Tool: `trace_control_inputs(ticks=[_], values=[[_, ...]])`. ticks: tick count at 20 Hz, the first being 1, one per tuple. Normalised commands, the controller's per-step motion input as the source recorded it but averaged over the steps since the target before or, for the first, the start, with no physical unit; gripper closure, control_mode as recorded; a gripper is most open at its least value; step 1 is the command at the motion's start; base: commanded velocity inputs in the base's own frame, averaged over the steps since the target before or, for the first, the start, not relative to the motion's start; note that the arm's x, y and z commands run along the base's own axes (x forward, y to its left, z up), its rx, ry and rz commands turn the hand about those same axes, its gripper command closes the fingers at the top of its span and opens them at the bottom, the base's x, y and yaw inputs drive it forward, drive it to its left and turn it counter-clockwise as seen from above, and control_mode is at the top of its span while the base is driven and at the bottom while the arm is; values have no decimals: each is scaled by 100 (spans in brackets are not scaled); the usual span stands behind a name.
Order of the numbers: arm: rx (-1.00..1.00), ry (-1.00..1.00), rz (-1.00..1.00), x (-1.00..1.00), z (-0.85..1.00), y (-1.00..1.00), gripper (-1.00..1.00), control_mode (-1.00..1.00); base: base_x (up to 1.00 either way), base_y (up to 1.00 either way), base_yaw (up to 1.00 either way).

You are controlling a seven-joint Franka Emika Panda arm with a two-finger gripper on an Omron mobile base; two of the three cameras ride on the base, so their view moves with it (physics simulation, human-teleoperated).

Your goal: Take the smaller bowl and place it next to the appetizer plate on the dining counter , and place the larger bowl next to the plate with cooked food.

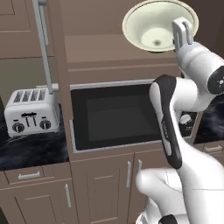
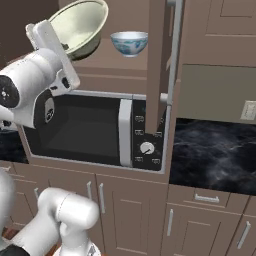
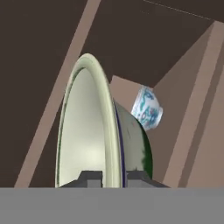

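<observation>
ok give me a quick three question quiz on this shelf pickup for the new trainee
1. True or false: the claw is shut on the rim of the larger bowl.
2. Multiple choice: where does the smaller bowl stand? A) inside the microwave B) on the shelf above the microwave C) on top of the toaster
3. Fill in: in the left base view, the appliance on the dark counter to the left of the microwave is a ____.

Key: 1 true; 2 B; 3 toaster
</observation>
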Motion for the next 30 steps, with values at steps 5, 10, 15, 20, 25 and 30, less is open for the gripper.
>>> trace_control_inputs(ticks=[5, 10, 15, 20, 25, 30], values=[[26, 34, -15, -100, 21, -41, 100, -100, 0, 0, 0], [22, 7, -13, -100, -1, -26, 100, -100, 0, 0, 0], [13, 16, -1, -97, -32, -4, 100, -100, 0, 0, 0], [1, 3, 0, -68, -61, 19, 100, -100, 0, 0, 0], [-3, -3, 5, -25, -60, 12, 100, -100, 0, 0, 0], [-1, -8, 3, 11, -39, 30, 100, -100, 0, 0, 0]])
